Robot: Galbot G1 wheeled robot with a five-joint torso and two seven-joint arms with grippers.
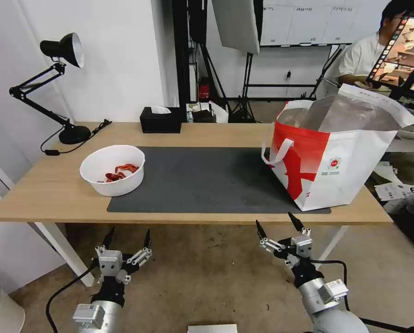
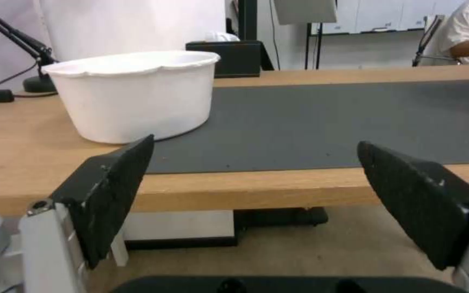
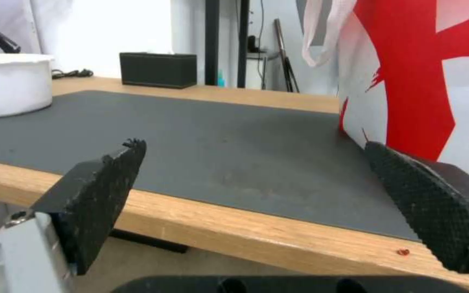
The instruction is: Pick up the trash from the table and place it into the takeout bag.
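Risk first: the round white plastic bowl with red scraps (image 1: 112, 169) is sitting ahead of my left gripper (image 1: 127, 239) and up on the long light-wood tabletop (image 1: 40, 185), straddling the near-left corner of the dark grey rectangular mat (image 1: 207, 178). I am judging its wall thin and flexible, so a pinch on the rim could buckle it or tip it, and the scraps would be spilling across the mat. Carrying it across to the bag tilted would be doing the same.

The large white-and-red insulated takeout bag with silver foil lining (image 1: 336, 162) is standing ahead of my right gripper (image 1: 277, 226), just beyond the tabletop's near edge. Its walls are soft and its white strap handle (image 1: 275, 150) is drooping outward; I am judging that a bump from either arm could fold the mouth shut or snag the strap.

Both grippers are raised higher than the tabletop edge, on my side of it. Left gripper: fingers spread wide, holding nothing, touching nothing. Right gripper: likewise spread wide, empty, clear of the bag.
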